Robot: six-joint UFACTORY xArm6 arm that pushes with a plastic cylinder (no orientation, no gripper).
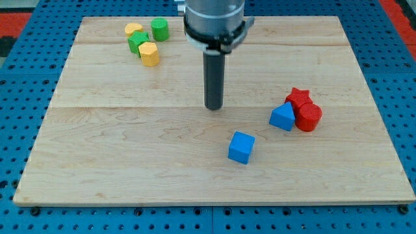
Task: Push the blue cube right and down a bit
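The blue cube point(241, 147) lies on the wooden board point(130, 149), right of its centre and toward the view's bottom. My tip point(213, 107) rests on the board above and to the left of the cube, with a clear gap between them. It touches no block.
A blue triangular block point(283, 117), a red star block point(299, 97) and a red cylinder point(308, 117) cluster at the right. Two yellow blocks point(149, 54) point(133, 29) and two green blocks point(159, 29) point(137, 42) cluster at the top left.
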